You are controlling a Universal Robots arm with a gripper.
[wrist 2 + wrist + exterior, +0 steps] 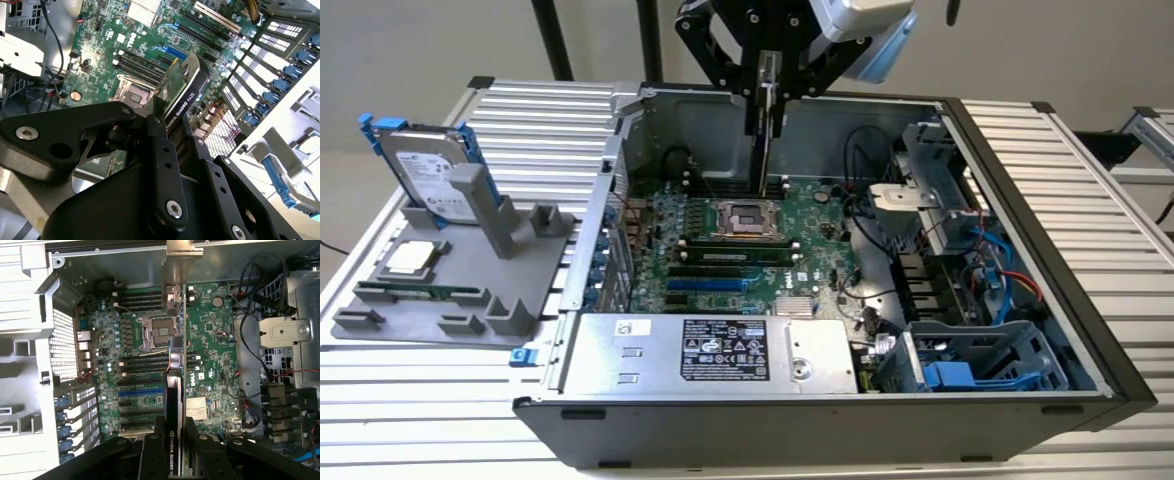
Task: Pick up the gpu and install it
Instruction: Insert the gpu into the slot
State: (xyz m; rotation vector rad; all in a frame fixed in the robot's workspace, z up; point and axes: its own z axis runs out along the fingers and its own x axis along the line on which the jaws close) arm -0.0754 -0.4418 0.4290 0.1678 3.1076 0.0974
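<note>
My gripper is shut on the gpu, a thin card held on edge and hanging upright over the open computer case. The card's lower end hovers above the green motherboard, near the processor socket. In the second wrist view the gpu shows its green face and black edge between my black fingers. In the first wrist view the gpu runs edge-on from the gripper to its silver bracket, over the dark and blue expansion slots.
On the exterior view's left, a grey fixture holds a silver hard drive, a processor chip and a memory stick. The silver power supply fills the case's front. Cables and drive cages crowd the right side.
</note>
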